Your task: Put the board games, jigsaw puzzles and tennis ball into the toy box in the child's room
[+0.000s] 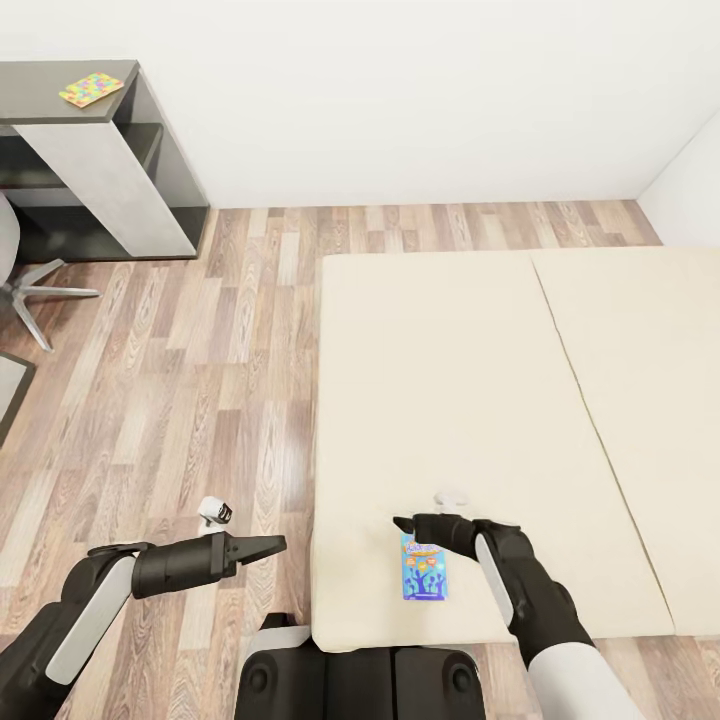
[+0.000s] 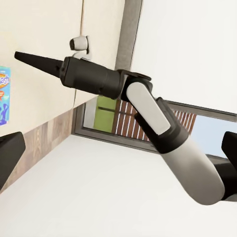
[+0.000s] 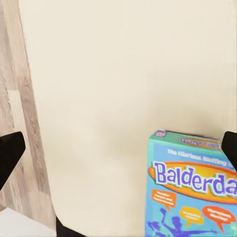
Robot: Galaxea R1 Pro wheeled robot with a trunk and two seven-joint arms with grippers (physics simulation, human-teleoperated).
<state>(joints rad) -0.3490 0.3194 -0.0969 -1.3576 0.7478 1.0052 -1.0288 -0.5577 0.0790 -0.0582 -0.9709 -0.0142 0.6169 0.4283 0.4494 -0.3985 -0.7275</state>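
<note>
A blue Balderdash board game box [image 1: 424,572] lies flat on the cream bed [image 1: 450,380], close to its front edge. My right gripper [image 1: 403,523] hovers just above the box's far end, open and holding nothing. In the right wrist view the box [image 3: 195,195] sits below and to one side of the spread fingertips [image 3: 10,150]. My left gripper [image 1: 272,545] is open over the floor, just left of the bed's edge, pointing toward the bed. In the left wrist view the box [image 2: 4,96] peeks in at the edge. A flat colourful toy box [image 1: 91,89] lies on the dark desk [image 1: 70,110] far left.
Wood floor [image 1: 180,380] lies between the bed and the desk. A grey swivel chair [image 1: 20,285] stands at the left edge. A seam [image 1: 590,420] splits the mattress into two parts. White walls close the room behind and at the right.
</note>
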